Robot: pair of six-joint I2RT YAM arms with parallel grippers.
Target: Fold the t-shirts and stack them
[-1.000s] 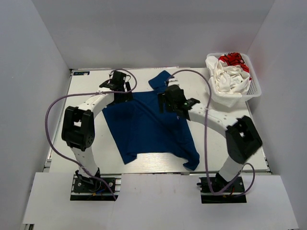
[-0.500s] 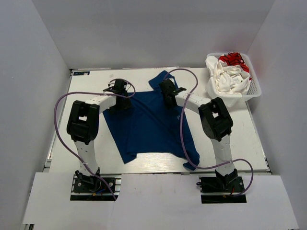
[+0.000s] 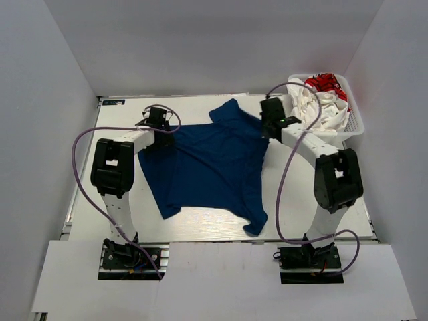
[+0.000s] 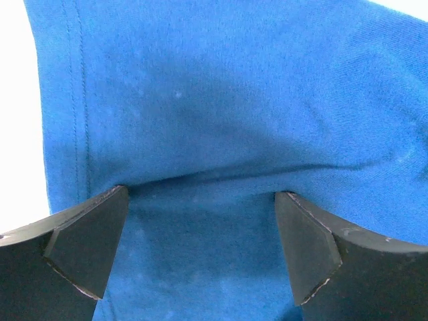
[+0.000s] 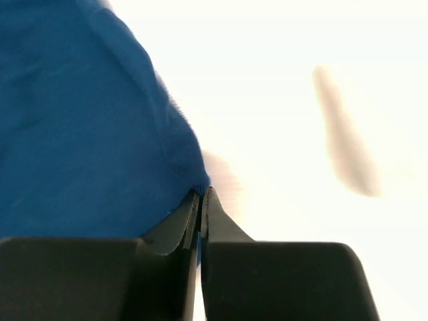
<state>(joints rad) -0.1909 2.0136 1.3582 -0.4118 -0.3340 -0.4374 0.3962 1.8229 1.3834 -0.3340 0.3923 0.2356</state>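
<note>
The blue t-shirt [image 3: 207, 164] lies opened out across the middle of the tabletop [image 3: 194, 110], one sleeve pointing toward the top centre of the overhead view and a lower corner trailing toward the bottom edge. The right end effector [image 5: 200, 197] is pressed together on the very rim of the cloth at the shirt's upper right. Its wrist view shows the blue edge running straight into the closed tips, which looks like a grip meant to draw that side taut. The left end effector [image 4: 200, 195] stands fully apart at the shirt's upper left. Its fingers [image 4: 83, 247] rest on the fabric beside the stitched hem with a low ridge of cloth bunched between them, holding nothing, and it appears placed to pinch that ridge so both top corners can be stretched flat before a fold. The white and red t-shirts sit heaped in the basket [image 3: 358, 127] at the upper right, just beside the right arm's wrist. Room there is tight, and any move further right risks knocking the basket. Bare tabletop shows along the left side, across the top left and in a strip below the shirt, leaving space to fold inward and toward the bottom.
</note>
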